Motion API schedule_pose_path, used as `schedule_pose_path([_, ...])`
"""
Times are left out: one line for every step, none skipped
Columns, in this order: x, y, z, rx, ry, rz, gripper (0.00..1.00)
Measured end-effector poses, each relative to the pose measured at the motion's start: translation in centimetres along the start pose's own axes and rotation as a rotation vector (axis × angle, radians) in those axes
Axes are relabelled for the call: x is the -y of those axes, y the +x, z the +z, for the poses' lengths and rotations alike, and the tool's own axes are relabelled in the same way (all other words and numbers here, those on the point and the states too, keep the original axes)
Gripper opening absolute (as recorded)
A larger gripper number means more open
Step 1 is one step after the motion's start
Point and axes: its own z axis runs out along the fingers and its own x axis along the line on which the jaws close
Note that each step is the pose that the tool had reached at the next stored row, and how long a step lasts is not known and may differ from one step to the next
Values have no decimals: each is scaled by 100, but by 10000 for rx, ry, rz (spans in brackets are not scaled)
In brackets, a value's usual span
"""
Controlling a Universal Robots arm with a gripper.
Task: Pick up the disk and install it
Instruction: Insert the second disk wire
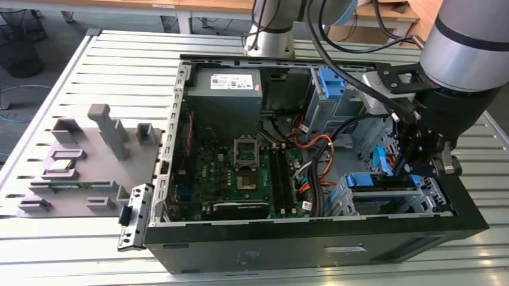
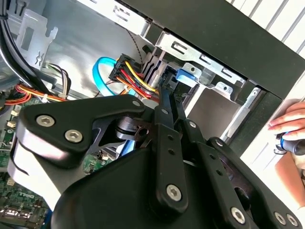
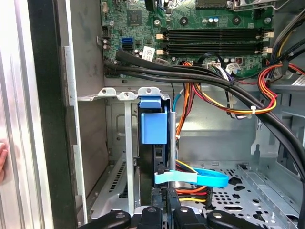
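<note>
Disk (image 3: 153, 126) goes into drive cage (image 1: 382, 196), gripper (image 1: 413, 159) fingers narrow on its edge.
Keep it square w/ the cage rails; watch the cables (image 3: 224, 102) nearby.

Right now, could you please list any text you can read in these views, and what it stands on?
No text can be quoted.
On the white sticker of the power supply: print too small to read.
On the motherboard: markings too small.
On the label of the case: unreadable.
</note>
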Motion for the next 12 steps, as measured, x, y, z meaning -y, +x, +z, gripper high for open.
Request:
schedule_pose_path([0,3,0,18,0,4,16])
schedule_pose_path([0,8,0,21,-1,5,16])
schedule_pose_path([0,14,0,21,-1,6,16])
schedule_pose_path([0,21,0,20,-1,7,16])
schedule_pose_path([0,28,1,24,-1,8,16])
schedule_pose_path([0,35,1,39,-1,12,16])
schedule_pose_path([1,41,1,68,-2,17,16])
schedule_pose_path([0,46,2,113,-2,25,16])
schedule_pose_path([1,51,1,162,-3,35,16])
schedule_pose_path([1,56,1,196,-3,41,16])
schedule_pose_path([1,62,2,222,-4,46,16])
schedule_pose_path([1,66,2,250,-5,51,16])
